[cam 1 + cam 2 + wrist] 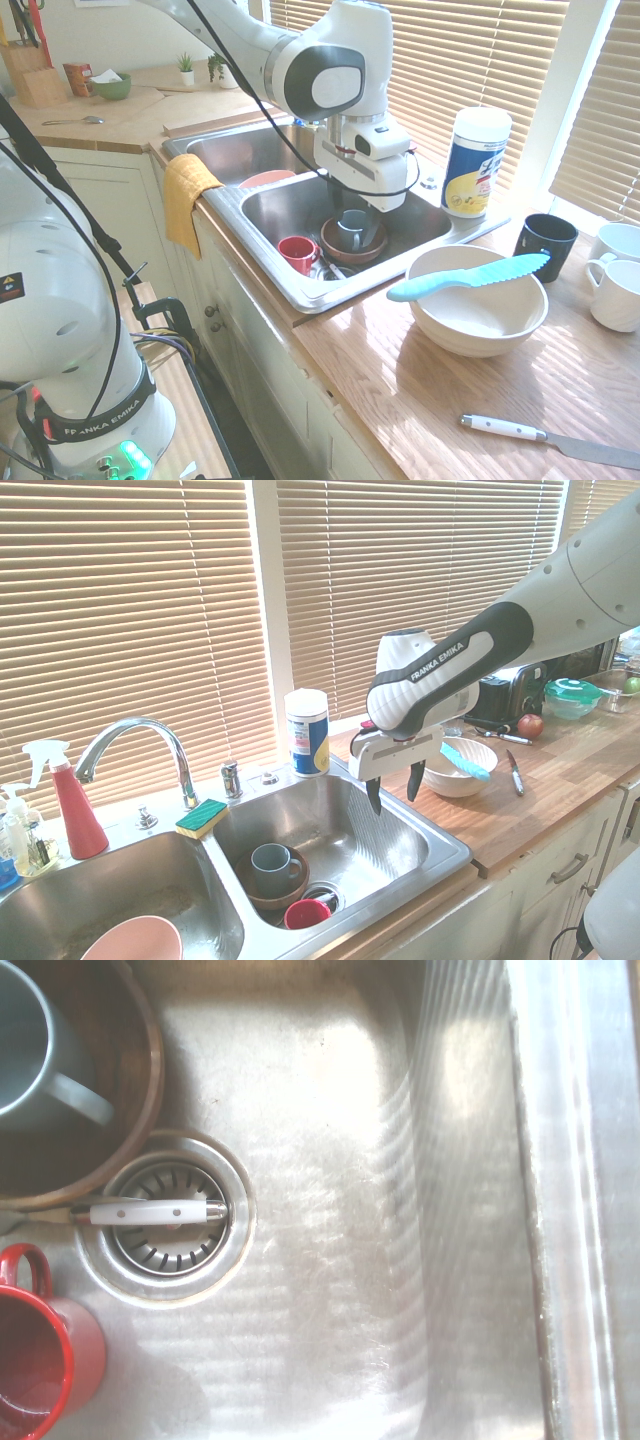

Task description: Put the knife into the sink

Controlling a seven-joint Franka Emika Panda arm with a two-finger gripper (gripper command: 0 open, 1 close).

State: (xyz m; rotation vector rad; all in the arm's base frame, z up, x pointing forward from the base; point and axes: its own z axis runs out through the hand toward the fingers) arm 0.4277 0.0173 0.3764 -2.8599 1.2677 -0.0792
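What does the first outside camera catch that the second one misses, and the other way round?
Only the first outside view shows the yellow cloth over the sink's edge, the black cup, the white mugs and the green bowl far back.

Only the second shows the faucet, the red spray bottle, the sponge and an apple.

Both show the sink, the open tool above it, the turquoise knife across the white bowl, the white-handled knife, the wipes canister and the red cup.
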